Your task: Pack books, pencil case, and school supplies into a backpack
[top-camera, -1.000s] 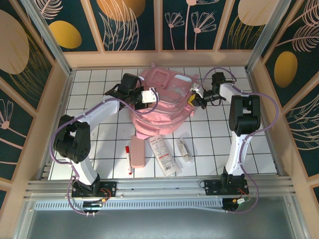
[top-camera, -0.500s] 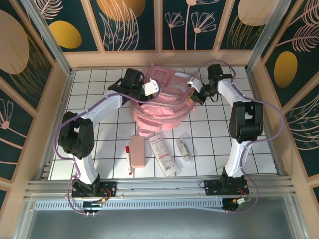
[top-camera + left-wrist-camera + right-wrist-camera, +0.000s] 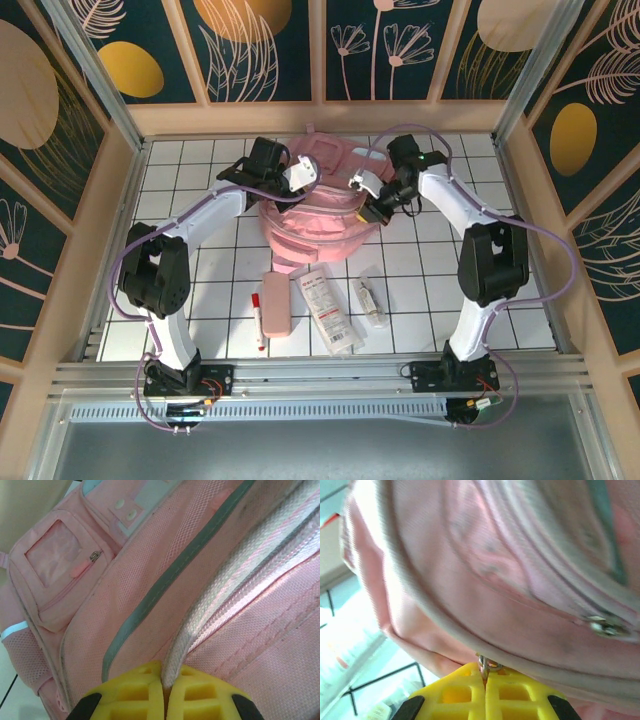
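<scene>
Backpack (image 3: 320,215) — pale edge (image 3: 225,590) clamped in left pincer (image 3: 164,680); zipper pull (image 3: 486,662) clamped in right pincer (image 3: 485,677)

Bright, even overhead light; the backpack (image 3: 520,580) is blurred and glare-washed in the right wrist view.

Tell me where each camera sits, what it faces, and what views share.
Top external: above and behind the bases, looking down on the table; both arms show.
Left wrist: on the left arm, facing the backpack front; jaws pinch a pale band.
Right wrist: on the right arm, against the backpack; jaws pinch a metal pull.
Shared: all see the backpack.
</scene>
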Controlling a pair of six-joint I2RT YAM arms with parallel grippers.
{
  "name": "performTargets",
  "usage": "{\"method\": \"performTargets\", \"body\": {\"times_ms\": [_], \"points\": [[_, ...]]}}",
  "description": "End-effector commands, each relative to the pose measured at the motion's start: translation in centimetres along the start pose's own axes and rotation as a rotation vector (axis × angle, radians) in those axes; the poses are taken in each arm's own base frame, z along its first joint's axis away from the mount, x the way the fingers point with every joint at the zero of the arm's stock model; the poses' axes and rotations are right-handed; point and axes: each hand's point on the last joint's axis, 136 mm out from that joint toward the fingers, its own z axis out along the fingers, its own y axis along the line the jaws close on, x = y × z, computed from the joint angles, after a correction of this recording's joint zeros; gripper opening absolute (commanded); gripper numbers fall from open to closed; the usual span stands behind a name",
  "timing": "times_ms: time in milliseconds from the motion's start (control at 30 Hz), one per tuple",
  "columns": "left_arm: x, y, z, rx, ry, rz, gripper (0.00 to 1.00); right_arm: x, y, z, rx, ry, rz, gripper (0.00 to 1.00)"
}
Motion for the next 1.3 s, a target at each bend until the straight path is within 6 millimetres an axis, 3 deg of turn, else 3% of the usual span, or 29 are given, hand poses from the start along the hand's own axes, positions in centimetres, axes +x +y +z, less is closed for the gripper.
{"method": "performTargets", "body": {"times_ms": [0, 167, 267, 333, 400, 500, 633, 700, 767, 833, 933, 1033, 1133, 1267], "points": [[-2.6, 2.0, -0.5, -0.068, -0.076, -0.076, 0.0, -3.8, 3.8, -0.4, -0.116, -0.136, 0.05, 0.0], [-3.3, 0.7, 0.1, -0.039, -0.09, -0.101, 0.0, -7.9, 5.2, 0.7, -0.218, -0.245, 0.301, 0.0], [-3.5, 0.9, -0.2, -0.049, -0.074, -0.137, 0.0, -7.8, 4.9, 0.7, -0.232, -0.278, 0.396, 0.0], [-3.4, 1.7, -0.8, -0.084, -0.046, -0.145, 0.0, -6.1, 2.4, 0.4, -0.139, -0.265, 0.445, 0.0], [-3.3, 2.8, -1.7, -0.122, -0.021, -0.157, 0.0, -3.4, -1.8, -0.4, 0.004, -0.218, 0.521, 0.0], [-3.8, 3.0, -2.4, -0.107, -0.007, -0.179, 0.0, -1.3, -6.3, -1.9, 0.129, -0.177, 0.562, 0.0], [-4.4, 1.3, -2.0, 0.005, 0.039, -0.185, 0.0, -1.4, -10.5, -3.5, 0.245, -0.182, 0.542, 0.0], [-4.1, -0.5, -1.7, 0.09, 0.085, -0.176, 0.0, -1.7, -12.1, -3.6, 0.287, -0.193, 0.53, 0.0], [-3.8, -1.2, -1.2, 0.137, 0.113, -0.282, 0.0, -2.5, -13.0, -3.1, 0.292, -0.2, 0.514, 0.0], [-4.0, -1.8, -0.8, 0.178, 0.126, -0.382, 0.0, -3.1, -13.0, -2.4, 0.28, -0.191, 0.505, 0.0], [-4.3, -2.4, 0.1, 0.237, 0.139, -0.485, 0.0, -4.0, -11.5, -0.9, 0.239, -0.174, 0.459, 0.0], [-3.8, -1.0, 0.8, 0.16, 0.15, -0.583, 0.0, -3.6, -9.4, -0.1, 0.184, -0.149, 0.443, 0.0], [-5.0, -0.2, 0.7, 0.177, 0.059, -0.687, 0.0, -2.5, -6.8, 0.2, 0.162, -0.105, 0.37, 0.0], [-5.1, 0.7, 0.8, 0.162, 0.059, -0.747, 0.0, -2.0, -3.4, -0.8, 0.154, -0.105, 0.216, 0.0]]}}
